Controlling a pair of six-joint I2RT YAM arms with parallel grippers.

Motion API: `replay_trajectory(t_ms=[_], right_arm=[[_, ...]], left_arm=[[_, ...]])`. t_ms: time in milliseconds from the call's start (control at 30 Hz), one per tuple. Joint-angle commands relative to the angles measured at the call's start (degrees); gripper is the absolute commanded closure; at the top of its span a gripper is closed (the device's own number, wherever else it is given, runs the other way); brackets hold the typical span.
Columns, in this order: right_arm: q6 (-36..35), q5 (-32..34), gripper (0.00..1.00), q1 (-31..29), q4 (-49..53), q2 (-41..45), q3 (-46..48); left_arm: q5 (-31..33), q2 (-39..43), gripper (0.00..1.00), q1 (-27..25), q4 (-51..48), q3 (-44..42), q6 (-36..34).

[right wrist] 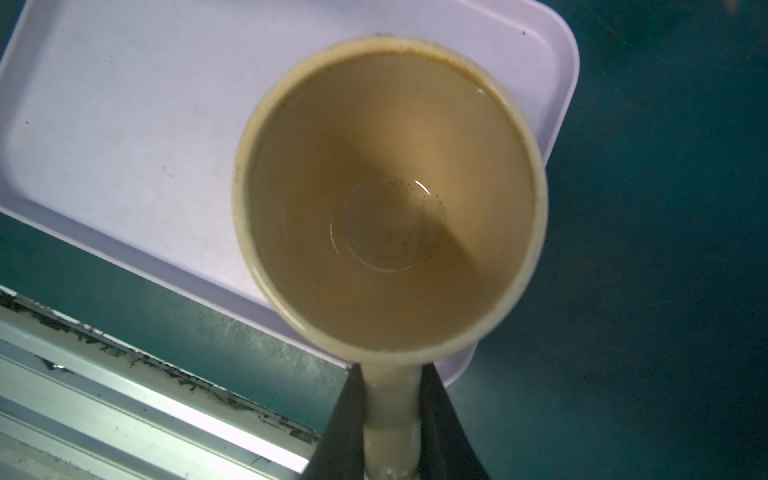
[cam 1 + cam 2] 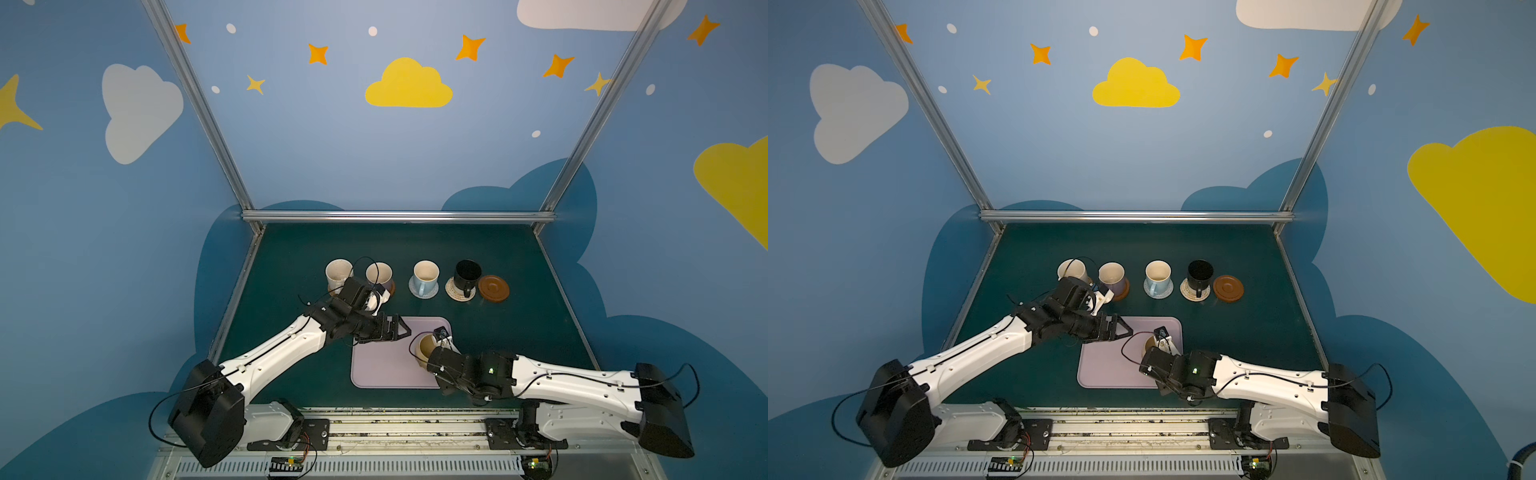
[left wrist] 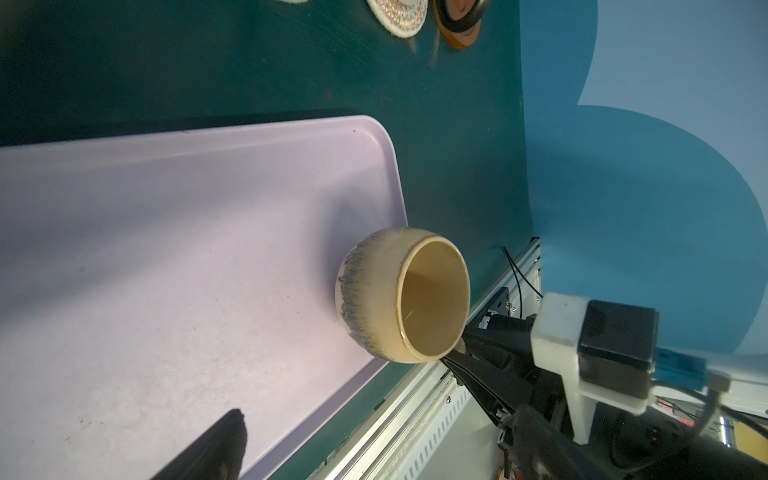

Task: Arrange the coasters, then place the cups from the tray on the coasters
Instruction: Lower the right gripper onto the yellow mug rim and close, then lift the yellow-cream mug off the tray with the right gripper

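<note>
Mustard-tan cup (image 2: 426, 347), last one on the tray (image 2: 380, 374), sitting at the tray's right edge, lower centre of both top views. Gripped by the handle: right fingers (image 1: 345, 419) squeezed shut on either side of it, plain in the right wrist view. Tipped a little in the left wrist view; lifted clear or not, hard to call. Left fingers (image 2: 400, 329) spread wide, holding nothing, hanging over the tray's upper left corner.

Up across the middle of the worktop (image 2: 519, 332), nearly a full row. Cream speckled cup (image 2: 338, 272) at the left end, lavender cup (image 2: 379, 274) next, their coasters largely hidden behind the left arm. Then light blue cup (image 2: 426, 274) on the grey-white coaster (image 2: 413, 289), black cup (image 2: 467, 274) on the beige coaster (image 2: 452, 291). Four down, by the look of it. At the right end, just beside the beige coaster, one brown wooden coaster (image 2: 493, 288), bare and waiting.

Left to do, on this showing: carry up and right to that bare disc, set down upright, let go.
</note>
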State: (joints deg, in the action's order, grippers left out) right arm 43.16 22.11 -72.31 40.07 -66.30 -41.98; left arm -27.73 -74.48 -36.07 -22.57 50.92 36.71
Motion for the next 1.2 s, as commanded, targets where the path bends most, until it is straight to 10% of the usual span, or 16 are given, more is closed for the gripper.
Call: replay_trajectory(t_ms=[0,800,1167], right_arm=[[-2.32,3.3,1.0,1.28,0.18,2.4,-2.48],[-0.9,-4.97,1.0,2.42,-1.8,0.5,1.6],[0.53,-0.69,0.5,1.96,-0.36,-3.59,-0.12]], left_arm=[[-1.37,0.7,0.0,-0.13,1.59,2.09,0.41],[-2.92,-1.38,0.0,-0.22,3.78,1.66,1.35],[-2.15,-0.32,0.0,-0.31,3.59,0.53,1.51]])
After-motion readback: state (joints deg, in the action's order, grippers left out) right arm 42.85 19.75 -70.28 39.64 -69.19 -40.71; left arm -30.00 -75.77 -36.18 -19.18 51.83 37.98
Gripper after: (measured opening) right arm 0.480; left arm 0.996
